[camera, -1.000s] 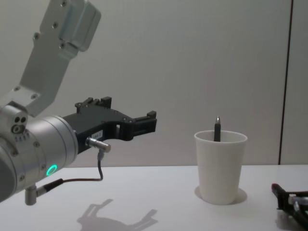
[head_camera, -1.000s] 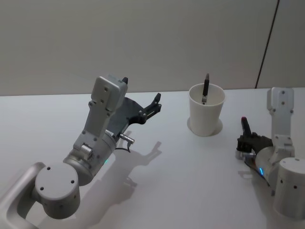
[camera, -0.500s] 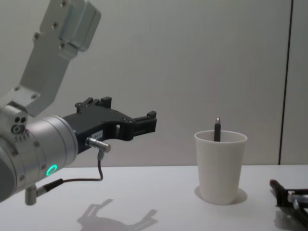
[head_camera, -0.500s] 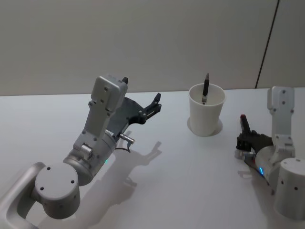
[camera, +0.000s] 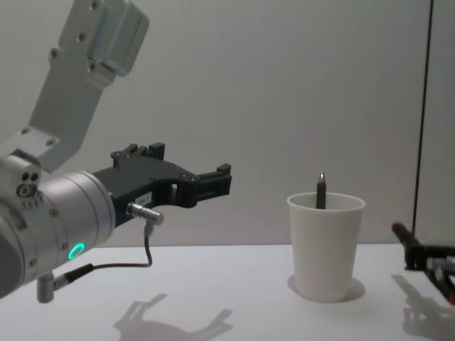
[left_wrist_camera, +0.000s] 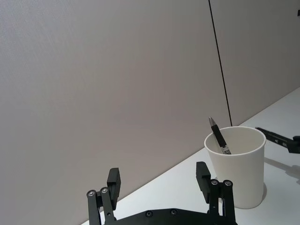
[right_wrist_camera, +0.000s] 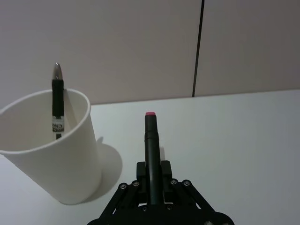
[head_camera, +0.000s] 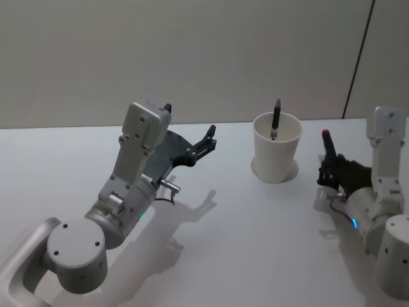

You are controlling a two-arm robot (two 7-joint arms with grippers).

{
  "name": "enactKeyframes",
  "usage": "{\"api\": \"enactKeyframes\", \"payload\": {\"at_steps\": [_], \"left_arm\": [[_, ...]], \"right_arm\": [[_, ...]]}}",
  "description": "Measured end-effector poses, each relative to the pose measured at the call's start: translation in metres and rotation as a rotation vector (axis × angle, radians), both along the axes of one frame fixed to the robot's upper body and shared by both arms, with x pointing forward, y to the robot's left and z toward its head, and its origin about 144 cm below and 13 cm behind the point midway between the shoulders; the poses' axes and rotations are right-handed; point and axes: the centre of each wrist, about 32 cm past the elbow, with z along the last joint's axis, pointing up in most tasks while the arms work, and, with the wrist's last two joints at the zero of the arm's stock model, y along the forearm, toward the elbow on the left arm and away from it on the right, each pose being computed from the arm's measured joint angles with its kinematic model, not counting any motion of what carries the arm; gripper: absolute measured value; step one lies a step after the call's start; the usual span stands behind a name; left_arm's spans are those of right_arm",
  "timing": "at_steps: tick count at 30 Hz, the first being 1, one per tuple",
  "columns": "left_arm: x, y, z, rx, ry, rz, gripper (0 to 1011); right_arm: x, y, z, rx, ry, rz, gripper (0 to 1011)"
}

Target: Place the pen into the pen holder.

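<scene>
The pen holder (head_camera: pixel 276 157) is a white paper cup standing on the table, also seen as the pen holder (camera: pixel 325 249) in the chest view. A black pen (head_camera: pixel 276 119) leans inside it, tip up. To the cup's right, my right gripper (head_camera: pixel 331 167) is shut on a second black pen (head_camera: pixel 328 146) with a red end, held off the table and pointing up and forward. The right wrist view has this held pen (right_wrist_camera: pixel 151 150) just right of the cup (right_wrist_camera: pixel 51 150). My left gripper (head_camera: pixel 208 142) hangs open and empty above the table, left of the cup.
The white table (head_camera: pixel 255 243) runs back to a plain grey wall with a dark vertical seam (head_camera: pixel 358 57) at the right. The left arm's elbow and base (head_camera: pixel 77 256) fill the near left.
My right gripper has lifted off the table with the red-ended pen and moved up and slightly back, closer to the cup's height. The left arm has not moved.
</scene>
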Motion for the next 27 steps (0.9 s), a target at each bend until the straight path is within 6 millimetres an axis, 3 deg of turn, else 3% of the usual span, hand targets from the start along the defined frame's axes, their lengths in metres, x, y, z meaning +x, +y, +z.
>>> {"api": "enactKeyframes", "payload": {"at_steps": [27], "left_arm": [[0.000, 0.000, 0.000, 0.000, 0.000, 0.000, 1001]], "right_arm": [[-0.017, -0.014, 0.020, -0.042, -0.421, 0.099, 175]]}}
